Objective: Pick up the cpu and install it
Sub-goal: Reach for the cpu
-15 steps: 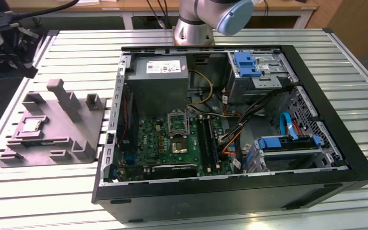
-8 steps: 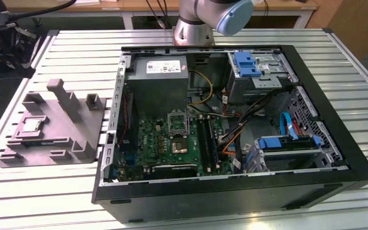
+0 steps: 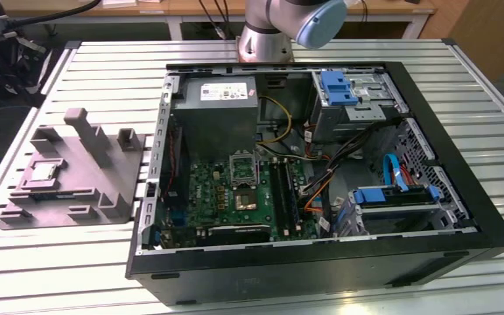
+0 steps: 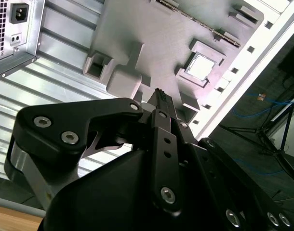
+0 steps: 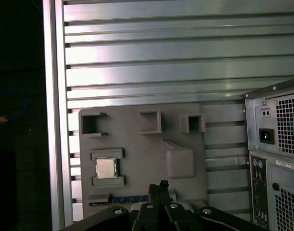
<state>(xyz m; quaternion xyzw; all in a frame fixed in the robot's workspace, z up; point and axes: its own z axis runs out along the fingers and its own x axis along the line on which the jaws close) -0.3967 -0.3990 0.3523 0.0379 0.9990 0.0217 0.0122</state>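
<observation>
**The cpu [image 3: 44, 172] is seated in the grey holder [image 3: 77, 190] on the table [image 3: 60, 262], and nothing is gripped by the tool.**

At the exterior view's left, the holder is laid flat on the slatted table. The cpu is lodged in a square pocket near the holder's outer edge, silvery top up. Just beside the holder, toward the exterior view's right, the open computer case [image 3: 462, 223] is set. Inside it, the green board [image 3: 217, 197] is exposed below the grey power-supply box [image 3: 217, 108]. The arm's base [image 3: 265, 39] is seen behind the case. In both wrist views the tool [image 5: 157, 185] [image 4: 159, 94] is held over the holder, its black fingers drawn together with nothing between them. It is kept apart from the cpu [image 5: 106, 168] [image 4: 201, 67], which is seen flat in its pocket.
</observation>
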